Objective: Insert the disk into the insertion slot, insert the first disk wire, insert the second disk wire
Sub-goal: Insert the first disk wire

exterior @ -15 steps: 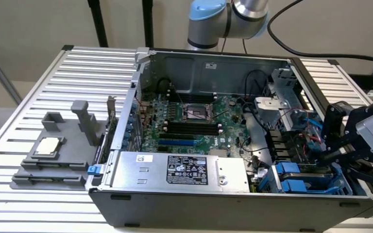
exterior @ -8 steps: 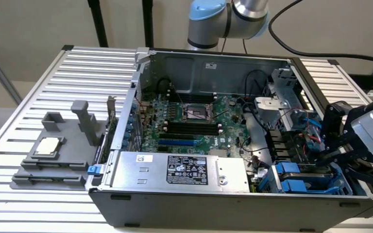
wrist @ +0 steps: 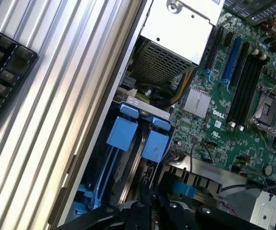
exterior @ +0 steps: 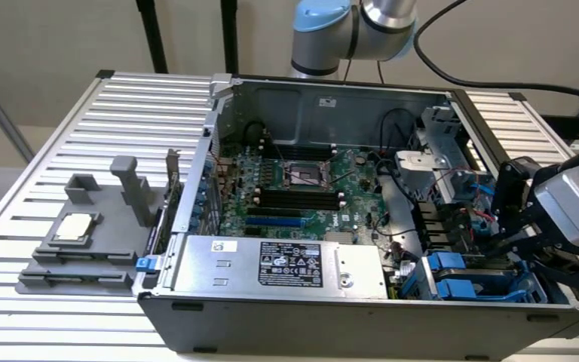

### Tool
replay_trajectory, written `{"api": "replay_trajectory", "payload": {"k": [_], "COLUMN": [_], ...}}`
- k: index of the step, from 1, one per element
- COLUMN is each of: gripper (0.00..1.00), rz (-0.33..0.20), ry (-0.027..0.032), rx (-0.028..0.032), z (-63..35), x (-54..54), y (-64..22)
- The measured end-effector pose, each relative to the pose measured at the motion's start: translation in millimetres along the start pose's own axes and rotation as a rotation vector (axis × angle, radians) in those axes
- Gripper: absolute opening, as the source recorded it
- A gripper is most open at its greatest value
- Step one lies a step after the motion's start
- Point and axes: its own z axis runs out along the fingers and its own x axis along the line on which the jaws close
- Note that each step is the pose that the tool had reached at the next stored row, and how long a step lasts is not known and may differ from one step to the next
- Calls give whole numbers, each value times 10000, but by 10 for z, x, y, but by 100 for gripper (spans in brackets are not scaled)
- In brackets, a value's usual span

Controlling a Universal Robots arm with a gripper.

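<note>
The disk (wrist: 122, 168) lies in the insertion slot (wrist: 128, 108) of the grey drive cage (exterior: 466, 277), and its blue carrier handle (wrist: 122, 130) faces out. A second blue handle (wrist: 155, 143) sits beside it. My gripper (exterior: 493, 249) reaches down into the case just behind the cage, at the exterior view's right. In the wrist view the black fingers of my gripper (wrist: 152, 203) are together and shut. A small blue connector (wrist: 183, 188) on a flat cable lies right beside them. I cannot tell whether they pinch it. Red and black wires (exterior: 470, 207) hang near the gripper.
The open computer case (exterior: 300, 309) stands on a slatted metal table (exterior: 118, 113). It holds a green motherboard (exterior: 300, 188) and a silver power-supply box (exterior: 280, 264). A grey fixture (exterior: 88, 234) stands at the exterior view's left. A black keyboard (wrist: 4, 72) lies beyond the case wall.
</note>
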Motion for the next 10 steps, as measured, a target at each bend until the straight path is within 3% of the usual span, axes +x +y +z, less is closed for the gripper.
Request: {"api": "replay_trajectory", "payload": {"k": [6, 10], "gripper": [16, 16], "rz": [51, 54], "ry": [11, 102], "rx": [26, 10], "z": [13, 28], "x": [-64, -135], "y": [134, 139]}}
